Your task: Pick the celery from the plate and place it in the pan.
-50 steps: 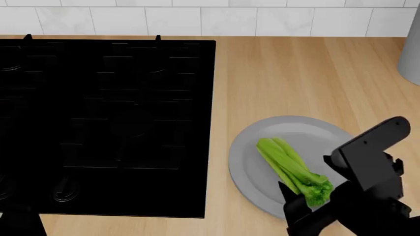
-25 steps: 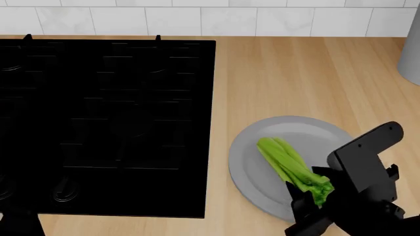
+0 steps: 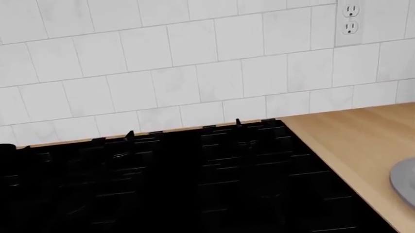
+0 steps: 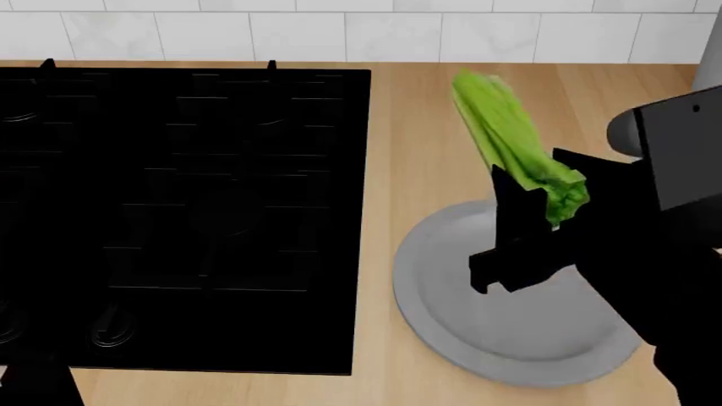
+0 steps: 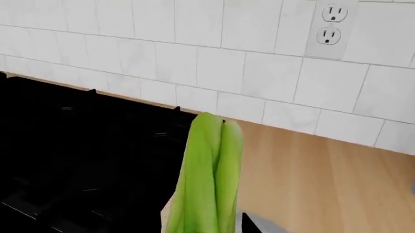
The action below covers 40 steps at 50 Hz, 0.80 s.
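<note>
The celery (image 4: pixel 513 139) is in the air above the far part of the light-grey plate (image 4: pixel 496 338), stalks pointing up and away toward the wall. My right gripper (image 4: pixel 547 193) is shut on its leafy end. In the right wrist view the celery (image 5: pixel 207 179) sticks out from the jaws over the counter beside the cooktop. The plate has nothing on it; its edge also shows in the left wrist view (image 3: pixel 405 177). The pan cannot be made out against the black cooktop (image 4: pixel 181 211). My left gripper is out of view.
The black cooktop fills the left half of the wooden counter (image 4: pixel 474 110). A white tiled wall (image 4: pixel 338 30) runs along the back, with an outlet (image 5: pixel 329 29). A grey object (image 4: pixel 708 93) stands at the far right edge.
My right gripper closed on the celery's leafy end and lifted it off the plate, up and toward the wall. The plate stayed in place.
</note>
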Available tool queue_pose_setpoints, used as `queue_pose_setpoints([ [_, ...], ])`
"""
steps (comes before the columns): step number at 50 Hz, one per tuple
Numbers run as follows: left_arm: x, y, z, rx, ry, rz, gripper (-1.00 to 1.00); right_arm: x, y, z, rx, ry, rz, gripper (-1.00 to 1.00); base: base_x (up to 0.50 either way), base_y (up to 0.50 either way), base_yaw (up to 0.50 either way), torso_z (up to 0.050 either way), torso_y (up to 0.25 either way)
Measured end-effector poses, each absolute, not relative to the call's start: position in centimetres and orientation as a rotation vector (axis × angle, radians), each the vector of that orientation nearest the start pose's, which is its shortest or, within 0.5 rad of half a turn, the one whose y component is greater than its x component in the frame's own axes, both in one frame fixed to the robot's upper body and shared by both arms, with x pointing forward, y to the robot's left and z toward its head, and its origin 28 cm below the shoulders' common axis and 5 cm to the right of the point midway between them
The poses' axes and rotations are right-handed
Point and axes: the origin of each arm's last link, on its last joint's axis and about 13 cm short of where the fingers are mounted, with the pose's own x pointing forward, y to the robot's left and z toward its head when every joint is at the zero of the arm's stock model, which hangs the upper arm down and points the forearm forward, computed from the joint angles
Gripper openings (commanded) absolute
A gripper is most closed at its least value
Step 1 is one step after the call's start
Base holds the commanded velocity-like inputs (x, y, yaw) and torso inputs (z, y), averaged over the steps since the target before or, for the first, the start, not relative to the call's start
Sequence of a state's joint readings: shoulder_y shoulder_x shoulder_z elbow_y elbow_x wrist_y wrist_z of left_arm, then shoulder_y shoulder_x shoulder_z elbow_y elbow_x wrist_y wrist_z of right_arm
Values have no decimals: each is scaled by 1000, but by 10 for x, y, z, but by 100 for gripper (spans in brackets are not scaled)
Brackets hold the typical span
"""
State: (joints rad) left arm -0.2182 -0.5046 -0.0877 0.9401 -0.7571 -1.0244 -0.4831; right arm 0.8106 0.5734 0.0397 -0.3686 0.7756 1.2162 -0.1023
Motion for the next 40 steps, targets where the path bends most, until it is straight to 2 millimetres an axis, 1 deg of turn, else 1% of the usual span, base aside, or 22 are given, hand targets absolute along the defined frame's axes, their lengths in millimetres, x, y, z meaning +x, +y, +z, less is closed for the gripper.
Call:
queue_pose_setpoints([
  [4,181,242,176,108,-55,-12,100,266,-183,252,-44,81,338,-100,0,0,0,0,0],
  [9,187,241,174,102,-63,-8,100,262,-179,253,-38,71,303,-100,0,64,0,0,0],
  [13,191,239,173,96,-69,-10,100,259,-176,253,-40,65,276,-100,75,500,0,0,0],
  [20,193,239,172,94,-76,-5,100,254,-171,252,-52,59,282,-100,76,500,0,0,0],
  [33,189,241,175,98,-88,9,100,245,-165,253,-66,53,306,-100,76,500,0,0,0],
  [40,187,244,181,113,-106,31,100,244,-165,254,-70,52,313,-100,74,500,0,0,0],
])
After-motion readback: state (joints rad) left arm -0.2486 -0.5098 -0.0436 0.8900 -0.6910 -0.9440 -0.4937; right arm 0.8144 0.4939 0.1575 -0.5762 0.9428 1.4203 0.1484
